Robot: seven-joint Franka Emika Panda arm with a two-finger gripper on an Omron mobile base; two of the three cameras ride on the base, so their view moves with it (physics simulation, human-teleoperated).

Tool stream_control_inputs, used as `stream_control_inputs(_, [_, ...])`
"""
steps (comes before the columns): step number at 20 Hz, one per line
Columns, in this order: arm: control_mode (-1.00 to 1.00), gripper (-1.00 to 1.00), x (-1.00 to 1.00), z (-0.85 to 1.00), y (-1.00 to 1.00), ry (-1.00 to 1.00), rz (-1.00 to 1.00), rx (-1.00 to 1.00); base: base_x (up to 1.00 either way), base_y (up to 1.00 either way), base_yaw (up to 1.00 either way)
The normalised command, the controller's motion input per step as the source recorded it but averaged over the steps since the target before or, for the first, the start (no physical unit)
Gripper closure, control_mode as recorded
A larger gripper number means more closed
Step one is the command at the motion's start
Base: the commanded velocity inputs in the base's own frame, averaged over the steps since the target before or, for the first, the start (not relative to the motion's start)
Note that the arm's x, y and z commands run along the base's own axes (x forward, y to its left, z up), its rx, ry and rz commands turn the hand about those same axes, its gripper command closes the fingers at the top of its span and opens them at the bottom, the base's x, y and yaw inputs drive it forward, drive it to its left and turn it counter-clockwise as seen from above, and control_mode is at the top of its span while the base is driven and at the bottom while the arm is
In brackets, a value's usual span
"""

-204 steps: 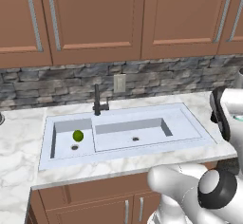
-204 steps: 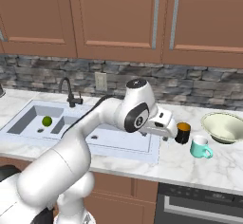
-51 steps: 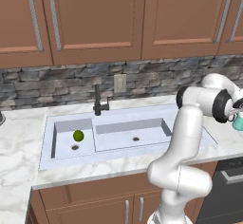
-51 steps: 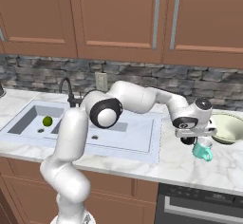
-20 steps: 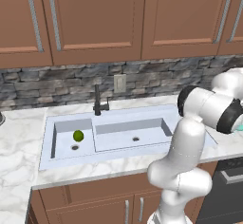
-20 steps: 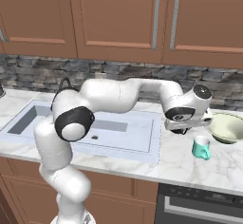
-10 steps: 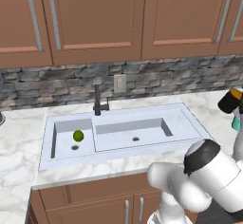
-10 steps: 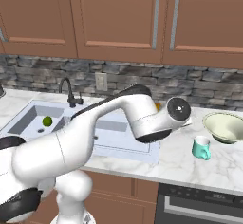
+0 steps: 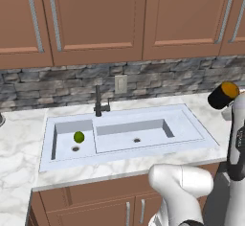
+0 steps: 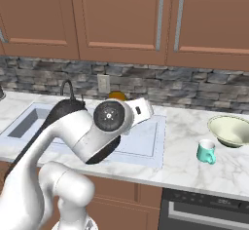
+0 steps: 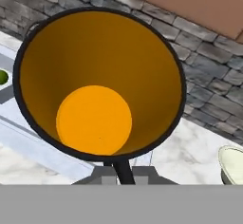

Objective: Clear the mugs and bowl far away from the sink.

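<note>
My gripper is shut on the black mug; the hand view looks straight into its orange inside. In the left base view the black mug hangs tilted in the air above the counter, right of the sink. From the right base view just an orange sliver of the black mug peeks over my wrist, above the sink. The teal mug stands on the counter to the right, and the pale bowl sits just behind it. An edge of the bowl shows in the hand view.
A slim black faucet stands behind the sink, and a small green fruit lies in the small left basin. A stone backsplash and brown cabinets line the wall. A dark oven front sits below the counter under the teal mug.
The black mug has been lifted from beside the teal mug and carried left toward the sink side. My arm has swung and folded close to the cameras.
</note>
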Motion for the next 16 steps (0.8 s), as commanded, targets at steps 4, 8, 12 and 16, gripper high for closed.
stream_control_inputs(4, [-1.0, 1.0, -0.04, 0.2, 0.67, 0.32, -0.01, -0.25, 0.0, 0.0, 0.0])
stream_control_inputs(8, [-1.0, 1.0, -0.05, -0.06, 0.01, 0.03, 0.0, -0.01, 0.0, 0.0, 0.0])
stream_control_inputs(12, [1.0, 1.0, -0.17, -0.13, 0.07, 0.05, 0.0, -0.02, -0.75, 0.35, -0.04])
stream_control_inputs(16, [1.0, 1.0, 0.0, 0.0, 0.0, 0.0, 0.0, 0.0, -0.98, 0.38, -0.55])
